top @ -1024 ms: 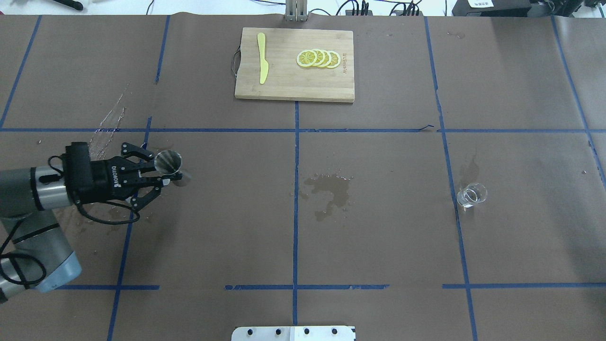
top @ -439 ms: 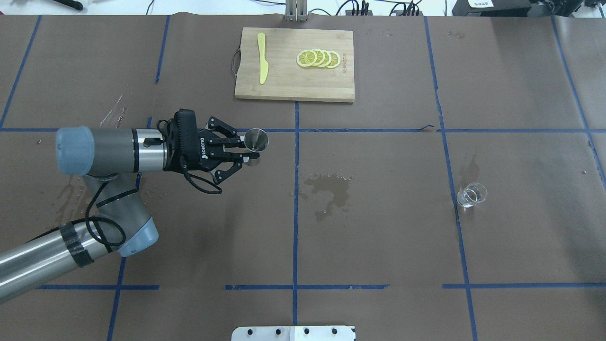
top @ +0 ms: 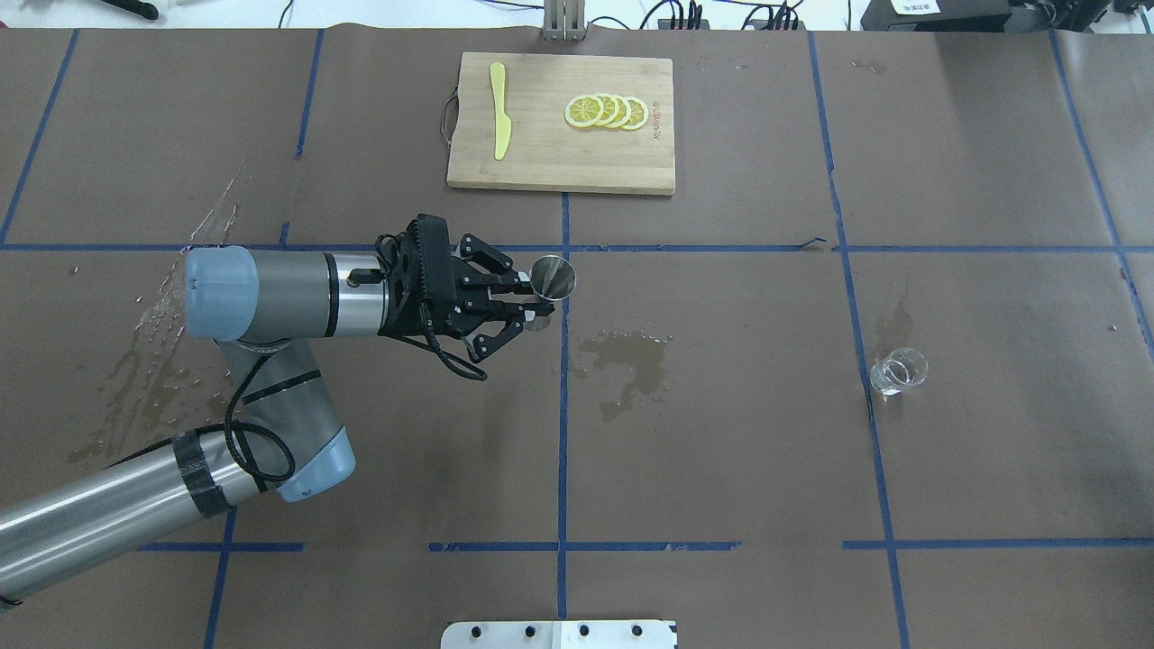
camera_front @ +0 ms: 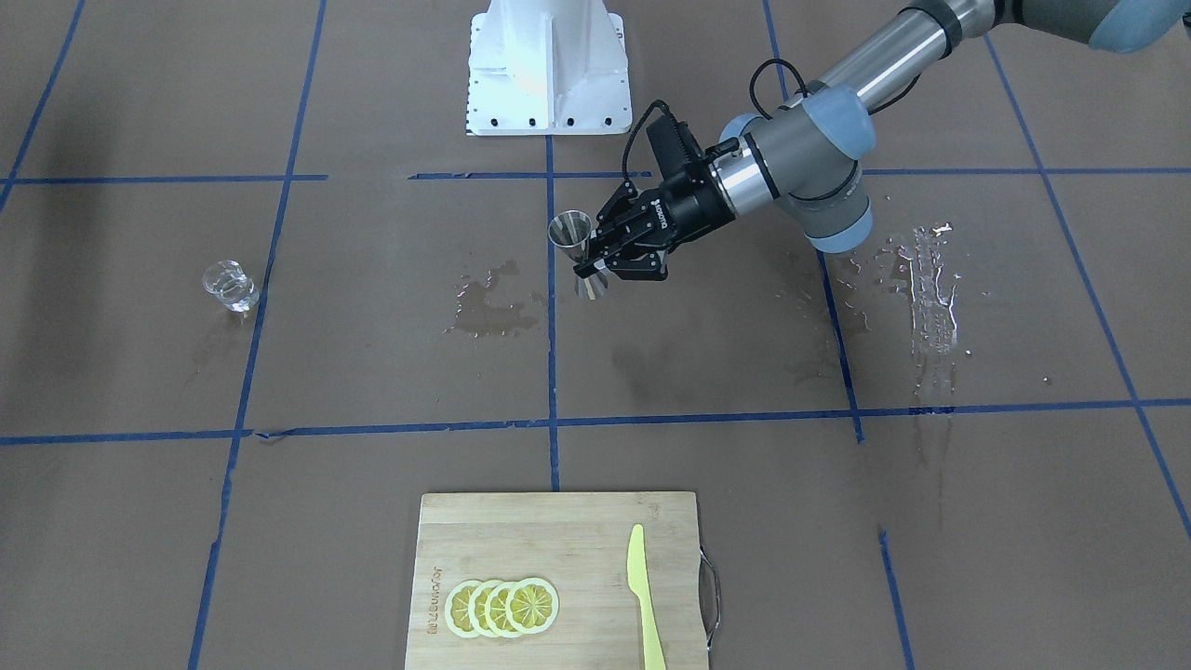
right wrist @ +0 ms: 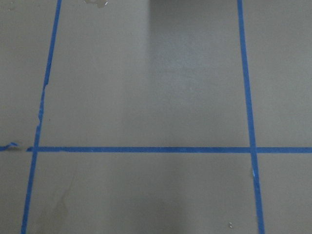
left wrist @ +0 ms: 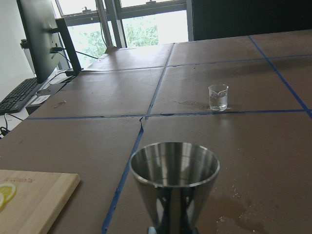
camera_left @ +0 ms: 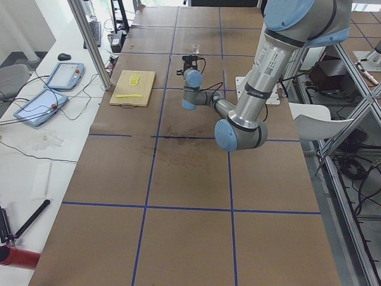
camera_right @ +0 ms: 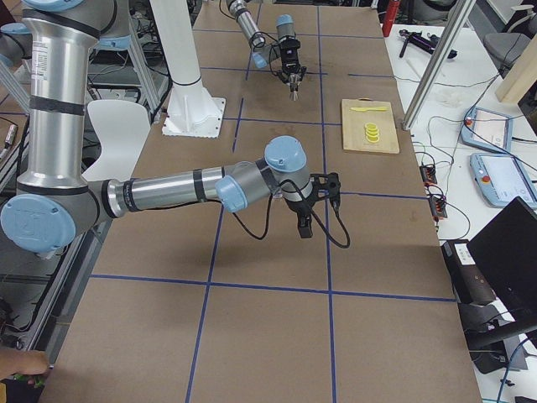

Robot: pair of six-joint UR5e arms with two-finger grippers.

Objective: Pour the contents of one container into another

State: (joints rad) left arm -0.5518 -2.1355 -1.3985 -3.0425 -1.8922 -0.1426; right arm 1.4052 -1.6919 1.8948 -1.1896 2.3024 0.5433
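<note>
Two task items, well apart. The jigger (top: 553,276) is polished steel, a double cone with a narrow waist, upright with its mouth up. The left gripper (top: 538,306) has its fingers clamped on the waist. The jigger sits at the centre tape line, just left of a dark wet patch (top: 631,356) on the matte brown paper. The glass (top: 898,370) is short, round and clear, standing alone on the paper far out on the right, with nothing touching it.

The bamboo board (top: 559,158) at the far edge carries overlapped lemon slices (top: 606,111) and a flat yellow knife (top: 499,108).

Overhead shows mostly the jigger's rim. The front view shows both cones (camera_front: 570,237) and the grip at the waist. The left wrist cam shows the bowl's mirror-like wall (left wrist: 174,180), with the glass (left wrist: 218,97) beyond it.

The right gripper (camera_right: 306,222) appears clearly only in the right side view, over bare paper, and I can't tell how far its fingers are spread. The right wrist cam shows only paper and blue tape.
</note>
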